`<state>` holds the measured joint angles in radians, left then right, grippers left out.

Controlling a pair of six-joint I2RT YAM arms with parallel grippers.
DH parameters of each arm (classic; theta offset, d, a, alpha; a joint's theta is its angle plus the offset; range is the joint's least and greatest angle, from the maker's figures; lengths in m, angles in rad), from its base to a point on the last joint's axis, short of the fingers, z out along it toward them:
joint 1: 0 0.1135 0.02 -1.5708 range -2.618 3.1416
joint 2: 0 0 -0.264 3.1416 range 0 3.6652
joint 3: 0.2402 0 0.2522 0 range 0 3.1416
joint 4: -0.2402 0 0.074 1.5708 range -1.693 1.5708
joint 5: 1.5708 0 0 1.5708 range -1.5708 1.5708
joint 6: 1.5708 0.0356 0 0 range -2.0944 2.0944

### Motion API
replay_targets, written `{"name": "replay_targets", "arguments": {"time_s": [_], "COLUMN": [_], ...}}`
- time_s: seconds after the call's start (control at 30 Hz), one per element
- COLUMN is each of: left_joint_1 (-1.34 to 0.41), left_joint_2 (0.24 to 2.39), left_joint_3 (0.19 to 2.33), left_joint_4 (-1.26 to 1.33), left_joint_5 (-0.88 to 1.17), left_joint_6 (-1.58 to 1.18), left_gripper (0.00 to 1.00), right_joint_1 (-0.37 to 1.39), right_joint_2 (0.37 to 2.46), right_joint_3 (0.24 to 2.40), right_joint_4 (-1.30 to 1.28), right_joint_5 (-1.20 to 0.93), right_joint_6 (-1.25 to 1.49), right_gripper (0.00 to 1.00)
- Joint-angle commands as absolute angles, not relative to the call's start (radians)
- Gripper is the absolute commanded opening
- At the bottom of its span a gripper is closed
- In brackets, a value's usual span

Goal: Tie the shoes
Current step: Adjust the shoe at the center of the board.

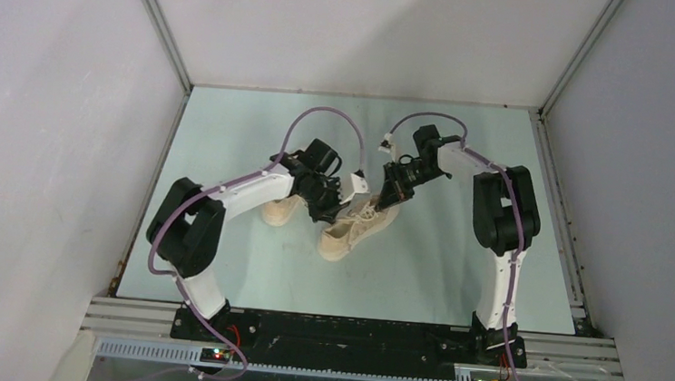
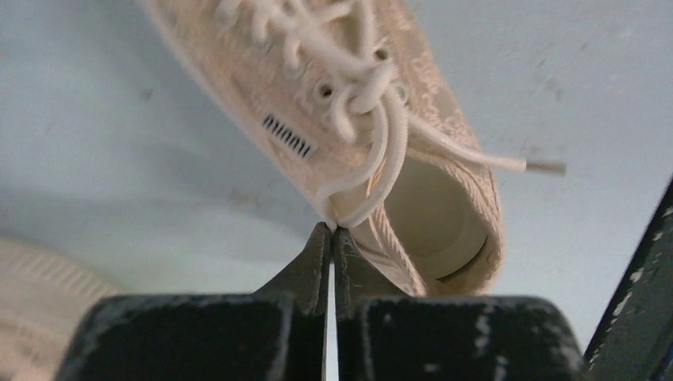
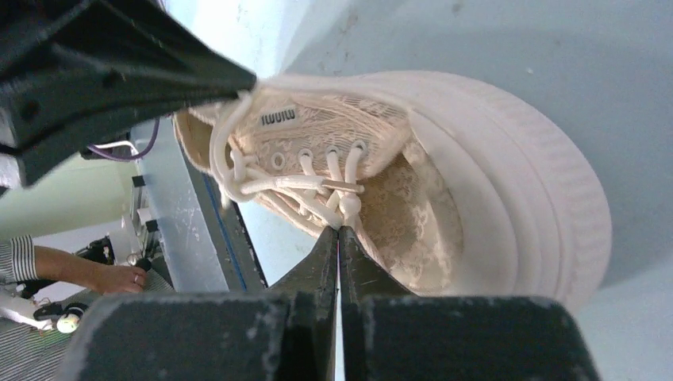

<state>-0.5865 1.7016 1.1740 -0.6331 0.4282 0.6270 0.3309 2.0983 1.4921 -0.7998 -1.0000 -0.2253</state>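
Pinching laces at table centre, the left gripper is clamped on a lace loop of one shoe, and the right gripper on a strand by its eyelets. No bow is formed yet. The second shoe, at 9 o'clock, looks untouched. The worked shoe lies diagonally, toe apparently toward 1 o'clock, heel toward 7.

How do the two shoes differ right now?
The middle shoe lies diagonally, mostly visible; the left shoe is half hidden under the left arm. The left pincer and right pincer pinch the middle shoe's laces; neither touches the left shoe. Both are cream-beige sneakers.
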Motion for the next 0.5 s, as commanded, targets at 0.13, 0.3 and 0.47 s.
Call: {"name": "replay_targets", "arguments": {"time_s": [0.13, 0.3, 0.47], "left_joint_1": [-0.670, -0.655, -0.623], "left_joint_2": [1.775, 1.754, 1.733], "left_joint_3": [1.274, 1.259, 1.220], "left_joint_4": [-0.567, -0.584, -0.574], "left_joint_5": [0.573, 0.518, 0.391], "left_joint_6": [0.512, 0.534, 0.534], "left_gripper": [0.00, 0.00, 0.00], "right_joint_1": [0.293, 0.282, 0.255], "right_joint_2": [2.098, 2.057, 1.997], "right_joint_3": [1.511, 1.443, 1.383], "right_joint_4": [-0.935, -0.969, -0.977], "right_joint_5": [-1.008, -0.999, -0.959], "right_joint_6": [-0.354, -0.384, -0.384], "right_gripper": [0.00, 0.00, 0.00]}}
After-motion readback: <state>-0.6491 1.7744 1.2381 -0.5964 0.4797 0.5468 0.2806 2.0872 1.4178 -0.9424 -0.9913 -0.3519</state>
